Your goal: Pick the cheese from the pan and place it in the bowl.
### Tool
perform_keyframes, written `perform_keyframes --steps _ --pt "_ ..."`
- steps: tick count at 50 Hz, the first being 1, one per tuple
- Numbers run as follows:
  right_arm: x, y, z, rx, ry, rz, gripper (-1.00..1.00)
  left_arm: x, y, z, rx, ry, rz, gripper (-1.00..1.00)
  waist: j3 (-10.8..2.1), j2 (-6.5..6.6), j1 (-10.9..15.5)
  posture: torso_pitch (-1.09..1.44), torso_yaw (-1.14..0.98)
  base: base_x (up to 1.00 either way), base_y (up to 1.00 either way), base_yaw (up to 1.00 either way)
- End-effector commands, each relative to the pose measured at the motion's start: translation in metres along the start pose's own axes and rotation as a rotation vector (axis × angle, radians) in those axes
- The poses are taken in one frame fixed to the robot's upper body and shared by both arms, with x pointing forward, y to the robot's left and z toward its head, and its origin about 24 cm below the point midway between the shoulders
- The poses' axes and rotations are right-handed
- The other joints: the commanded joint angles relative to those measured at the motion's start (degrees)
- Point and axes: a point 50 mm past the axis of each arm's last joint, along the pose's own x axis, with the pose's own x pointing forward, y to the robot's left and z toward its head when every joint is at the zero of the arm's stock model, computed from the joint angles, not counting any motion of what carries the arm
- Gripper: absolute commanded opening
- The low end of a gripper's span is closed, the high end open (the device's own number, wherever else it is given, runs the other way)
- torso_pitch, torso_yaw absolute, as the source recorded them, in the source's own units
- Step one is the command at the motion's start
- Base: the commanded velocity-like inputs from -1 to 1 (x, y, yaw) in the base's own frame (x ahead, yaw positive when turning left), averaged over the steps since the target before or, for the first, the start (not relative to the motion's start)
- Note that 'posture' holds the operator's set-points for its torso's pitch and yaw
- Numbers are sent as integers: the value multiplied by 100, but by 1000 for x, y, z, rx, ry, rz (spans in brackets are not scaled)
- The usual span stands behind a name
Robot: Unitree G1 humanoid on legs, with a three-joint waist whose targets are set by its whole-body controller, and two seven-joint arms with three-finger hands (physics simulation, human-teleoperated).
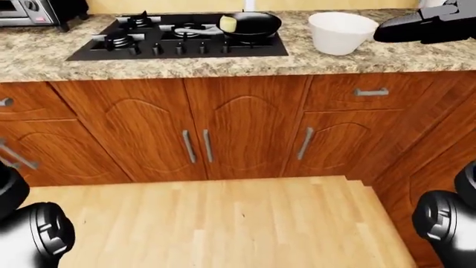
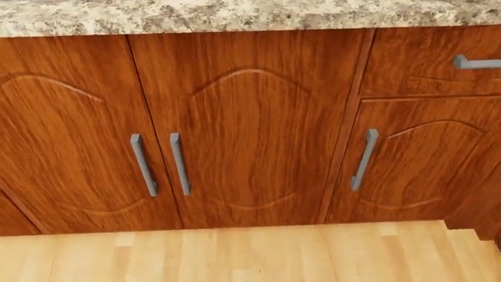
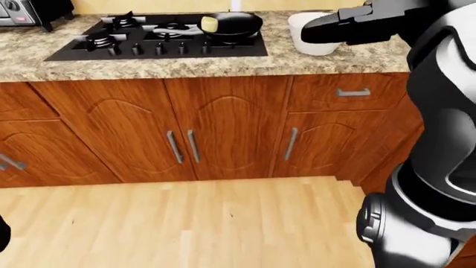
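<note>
The cheese [image 1: 227, 23] is a small pale-yellow block. It sits at the left rim of the pan [image 1: 254, 24], partly over the rim. The pan is black, round and shallow, and stands upright on the right burners of the black stove set into the speckled worktop [image 1: 223, 62]. The bowl [image 1: 341, 32] is white, deep and upright, and stands on the worktop just right of the stove, near the pan but apart from it.
</note>
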Motion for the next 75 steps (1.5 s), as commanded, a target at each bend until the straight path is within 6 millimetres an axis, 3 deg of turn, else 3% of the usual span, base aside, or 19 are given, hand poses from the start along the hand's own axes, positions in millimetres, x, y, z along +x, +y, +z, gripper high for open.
perform_keyframes --steps 1,4,5,11,14,18,20,22,27,35,37,49,53,55,56,58,63,72,75 --pt "-6 -8 19 4 -117 -10 100 -6 -1 26 -33 -107 -23 100 -212 11 11 0 0 0 0 0" --pt "-7 -9 18 48 -122 9 100 -9 -5 29 -101 -95 -63 100 -210 5 -13 0 0 0 0 0" --pt "-7 -9 16 37 -115 11 100 -8 -2 29 -72 -105 -36 100 -334 41 -19 0 0 0 15 0" --pt "-8 -7 19 55 -128 18 100 -9 7 38 -80 -117 -21 100 -371 -216 -5 0 0 0 40 0" --pt "-7 -5 17 43 -123 22 100 -8 9 39 -82 -122 -16 100 -300 -146 -13 0 0 0 56 0" --pt "-8 -3 19 38 -127 26 100 -8 8 38 -83 -121 -20 100 -223 183 -62 0 0 0 56 0" --pt "-8 -3 20 38 -127 30 100 -8 9 37 -78 -120 -18 100 -362 658 -89 0 0 0 57 0" --pt "-8 -2 18 41 -124 31 100 -8 9 38 -80 -122 -18 100 -249 455 -48 0 0 0 56 0" --pt "-6 2 15 29 -115 38 100 -9 7 37 -72 -122 -24 100 -265 109 -56 0 0 0 45 0" --pt "-5 2 12 32 -112 42 100 -11 4 36 -69 -122 -31 100 -83 211 -123 0 0 0 0 0" --pt "-5 2 12 31 -110 44 100 -11 4 36 -68 -122 -33 100 -250 205 -96 0 0 8 0 0" --pt "-4 4 9 32 -105 53 100 -11 2 36 -65 -124 -39 100 -243 49 -17 0 0 15 -2 0" --pt "-3 5 8 34 -100 55 100 -12 2 36 -61 -126 -40 100 -237 -184 15 0 0 16 0 0" --pt "-2 5 7 34 -97 57 100 -11 3 37 -64 -126 -39 100 -363 -511 29 0 0 16 -1 0" --pt "-2 5 7 34 -97 57 100 -11 3 37 -63 -127 -39 100 -266 -250 0 0 0 16 -1 0" --pt "-2 6 6 32 -94 59 100 -11 2 36 -63 -126 -41 100 -301 -355 30 0 0 16 0 0" --pt "-2 7 5 29 -92 63 100 -11 1 35 -59 -126 -46 100 -219 -202 52 0 0 22 0 0" --pt "-2 9 5 22 -96 71 100 -12 1 36 -62 -126 -46 100 -263 395 -88 0 0 27 0 0" --pt "-2 8 5 23 -97 72 100 -12 0 37 -60 -129 -46 100 -221 426 -76 0 0 27 0 0"
